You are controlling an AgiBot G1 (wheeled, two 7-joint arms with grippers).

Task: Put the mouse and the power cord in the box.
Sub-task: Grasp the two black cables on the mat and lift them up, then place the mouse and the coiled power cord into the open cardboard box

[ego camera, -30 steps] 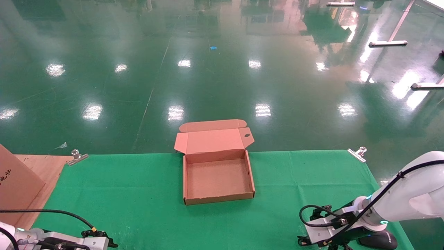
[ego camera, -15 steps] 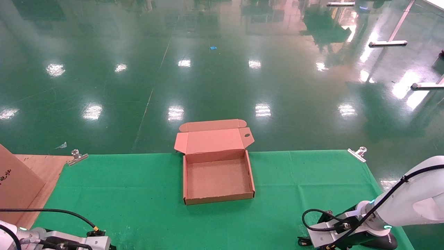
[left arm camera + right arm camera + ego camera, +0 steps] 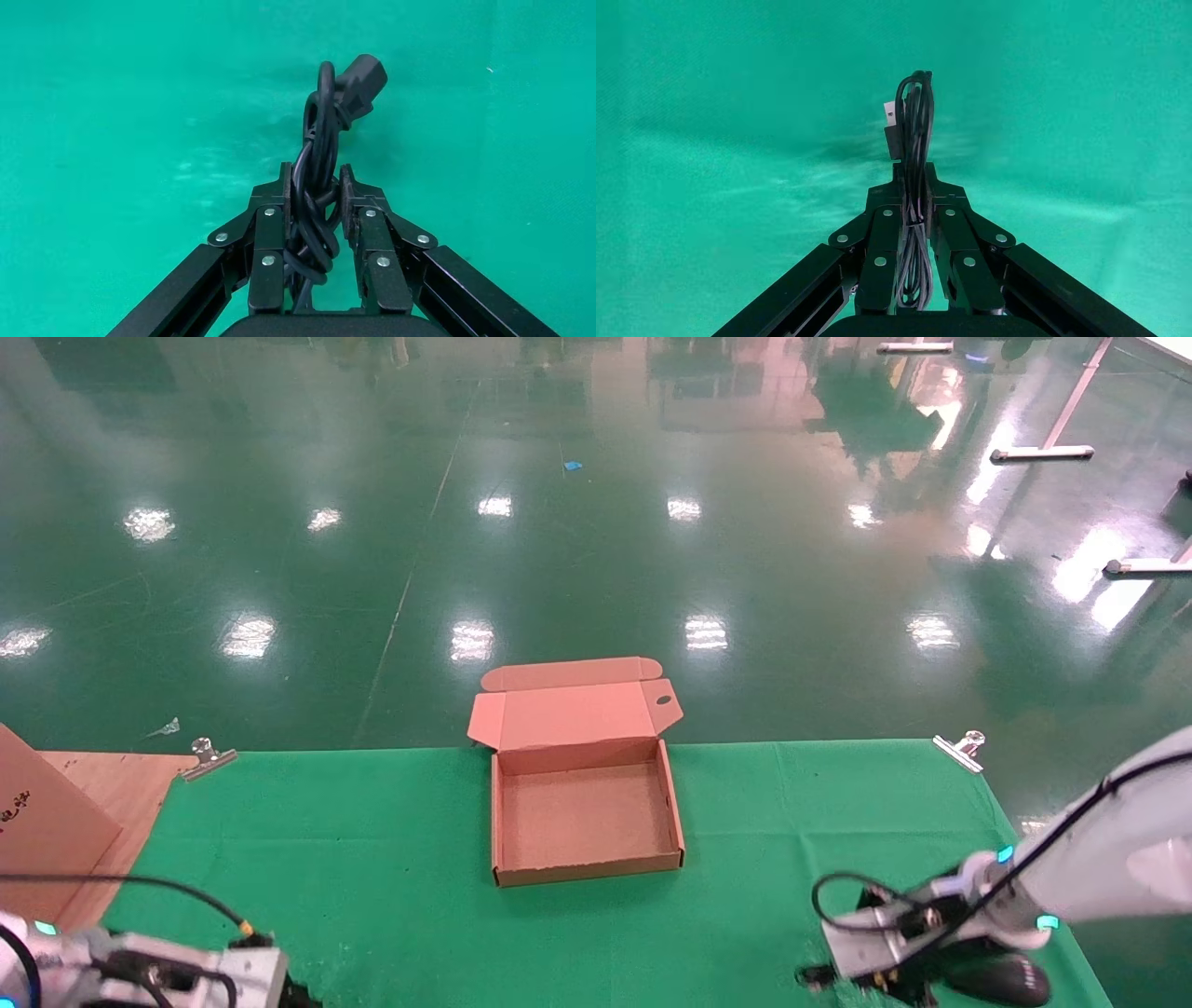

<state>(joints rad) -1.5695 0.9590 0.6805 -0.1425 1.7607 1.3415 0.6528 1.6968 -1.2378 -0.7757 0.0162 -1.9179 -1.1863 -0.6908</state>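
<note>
The box (image 3: 585,812) lies open in the middle of the green cloth, its lid folded back and nothing inside it. My left gripper (image 3: 315,175) is shut on the power cord (image 3: 320,140), a black bundle whose chunky plug (image 3: 364,83) sticks out past the fingertips. In the head view that gripper (image 3: 279,989) is at the near left edge. My right gripper (image 3: 914,172) is shut on a thin bundled cable (image 3: 914,119) with a USB plug. It is at the near right corner (image 3: 815,978). The glossy black mouse (image 3: 995,978) is just behind it, partly hidden by the wrist.
A large brown carton (image 3: 37,822) stands on a wooden board at the left edge. Metal clips (image 3: 207,758) (image 3: 961,749) hold the cloth's far corners. Beyond the table's far edge is shiny green floor.
The mouse has shifted a little to the left and the right wrist a little up, and that forearm has swung outward. The left wrist shows larger and blurred at the near edge. The box has not moved.
</note>
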